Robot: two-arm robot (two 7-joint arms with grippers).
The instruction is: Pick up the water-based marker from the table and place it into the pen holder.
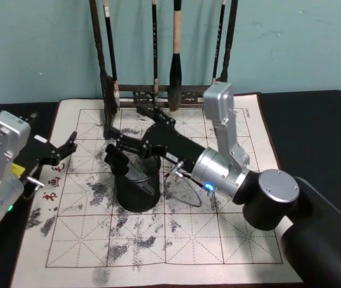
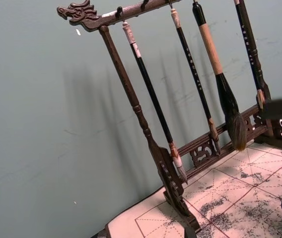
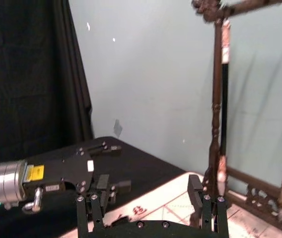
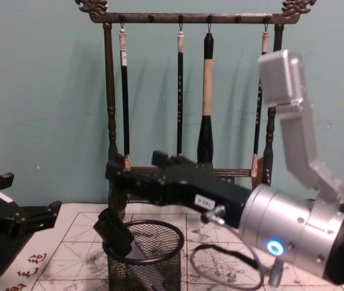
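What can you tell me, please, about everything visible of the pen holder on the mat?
The pen holder is a round black wire-mesh cup with a solid rim, standing upright on the ink-stained gridded calligraphy mat, in front of the wooden brush rack. The right hand is over its rim, its fingers pointing left. A greyish object leans inside.

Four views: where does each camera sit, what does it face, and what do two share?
Head: high, looking down on mat; both arms, left gripper, right gripper at pen holder.
Chest: low, facing brush rack; right arm.
Left wrist: facing brush rack.
Right wrist: own fingers, left gripper beyond.
Head, chest share pen holder.
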